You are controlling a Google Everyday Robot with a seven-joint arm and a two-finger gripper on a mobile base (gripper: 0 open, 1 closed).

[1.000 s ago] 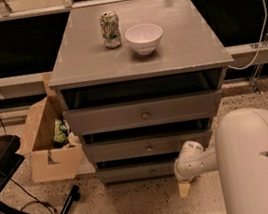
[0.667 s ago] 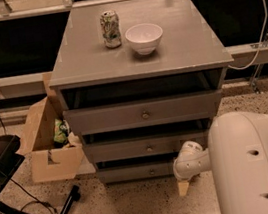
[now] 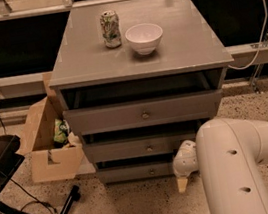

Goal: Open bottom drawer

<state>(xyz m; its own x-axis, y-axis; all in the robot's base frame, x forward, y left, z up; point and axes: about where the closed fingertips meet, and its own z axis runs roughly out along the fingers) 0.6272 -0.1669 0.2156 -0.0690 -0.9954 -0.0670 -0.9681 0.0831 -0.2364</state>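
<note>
- A bulky white arm (image 3: pixel 239 163) rises from the lower right of the frame and bends left to the gripper (image 3: pixel 182 183), which is low and right of centre. I cannot tell whether its jaws are spread or pressed together.
- The bottom drawer (image 3: pixel 134 172) is at lower centre, just left of the gripper.
- The grey worktop (image 3: pixel 81 61) holds a can (image 3: pixel 110 29) and a white bowl (image 3: pixel 144 37).
- A cardboard box (image 3: pixel 50 152) sits on the speckled floor at the left.

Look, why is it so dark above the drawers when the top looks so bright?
Camera view: the light falls from above, so the cabinet top looks pale and the bowl drops a small shadow at its foot. Same view, lower down: little light gets into the gaps beneath the top, so they go black. The gripper hangs low by the right end of the bottom drawer, in dimmer light.
</note>
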